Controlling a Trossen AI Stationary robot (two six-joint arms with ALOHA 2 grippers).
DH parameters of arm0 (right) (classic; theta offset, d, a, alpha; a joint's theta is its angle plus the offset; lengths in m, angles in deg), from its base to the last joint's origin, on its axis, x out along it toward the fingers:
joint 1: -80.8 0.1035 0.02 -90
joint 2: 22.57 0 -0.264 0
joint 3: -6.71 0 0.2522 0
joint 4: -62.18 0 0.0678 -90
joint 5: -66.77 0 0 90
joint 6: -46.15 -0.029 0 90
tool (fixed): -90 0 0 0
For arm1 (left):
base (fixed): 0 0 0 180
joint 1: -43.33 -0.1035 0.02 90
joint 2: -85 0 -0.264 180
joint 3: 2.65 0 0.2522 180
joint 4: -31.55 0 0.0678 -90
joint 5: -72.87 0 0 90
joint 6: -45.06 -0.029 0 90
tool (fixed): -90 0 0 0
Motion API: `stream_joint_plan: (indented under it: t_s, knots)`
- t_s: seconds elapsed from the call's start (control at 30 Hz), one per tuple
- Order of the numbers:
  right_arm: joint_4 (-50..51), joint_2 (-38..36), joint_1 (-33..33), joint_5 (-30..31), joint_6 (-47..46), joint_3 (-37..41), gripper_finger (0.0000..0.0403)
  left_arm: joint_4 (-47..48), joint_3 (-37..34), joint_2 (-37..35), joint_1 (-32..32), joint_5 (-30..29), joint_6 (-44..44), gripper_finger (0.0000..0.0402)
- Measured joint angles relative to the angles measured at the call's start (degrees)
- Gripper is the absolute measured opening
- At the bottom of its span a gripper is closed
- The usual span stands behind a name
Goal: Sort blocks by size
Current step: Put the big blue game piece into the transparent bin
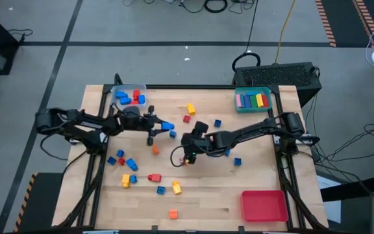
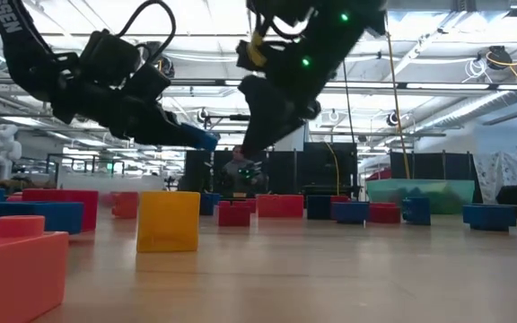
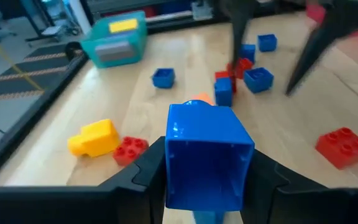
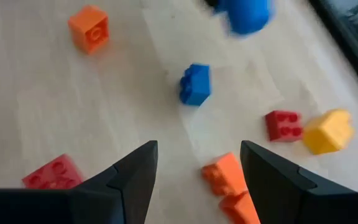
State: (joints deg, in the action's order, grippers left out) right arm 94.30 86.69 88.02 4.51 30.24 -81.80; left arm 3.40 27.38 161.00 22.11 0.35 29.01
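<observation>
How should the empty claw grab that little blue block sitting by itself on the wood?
Probably from straight above, with the right gripper pinching the small blue block across its two flat side walls. It sits alone with bare wood all round, so both fingers should have room. The open jaws look wide enough. The studded face is bumpy, so the smooth sides likely hold better.

overhead, table-level, two wrist close-ups

The blue block (image 3: 207,157) hides the left claw's (image 3: 207,171) pads; its lower end is in full view.
</observation>
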Motion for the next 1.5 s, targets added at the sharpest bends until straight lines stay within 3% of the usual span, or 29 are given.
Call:
stream_joint_plan:
  t_s: [0.47, 0.67, 0.97, 1.13, 1.33, 1.5]
  knots:
    - [-19.12, -12.32, -2.56, -3.88, -1.66, 18.36, 0.0214, 13.34, -0.02, -13.28, -5.24, -4.87, 0.72, 0.0139]
    - [-28.31, -15.25, -3.86, -7.13, -3.28, 25.08, 0.0214, 19.66, -0.02, -18.05, -8.55, -15.42, 6.21, 0.0139]
    - [-29.35, -15.30, -4.28, -7.14, -4.23, 25.54, 0.0214, 26.68, -0.09, -18.79, -15.38, -27.96, 15.22, 0.0139]
    - [-29.93, -15.30, -4.28, -7.14, -4.24, 25.54, 0.0214, 26.47, -0.09, -18.79, -19.95, -39.36, 21.64, 0.0139]
    - [-30.64, -15.30, -4.28, -7.12, -5.17, 25.54, 0.0214, 29.80, -0.07, -17.85, -24.00, -36.68, 27.35, 0.0142]
    - [-30.66, -15.30, -4.28, -7.12, -5.94, 25.54, 0.0214, 30.66, -0.07, -15.83, -25.26, -39.11, 29.22, 0.0183]
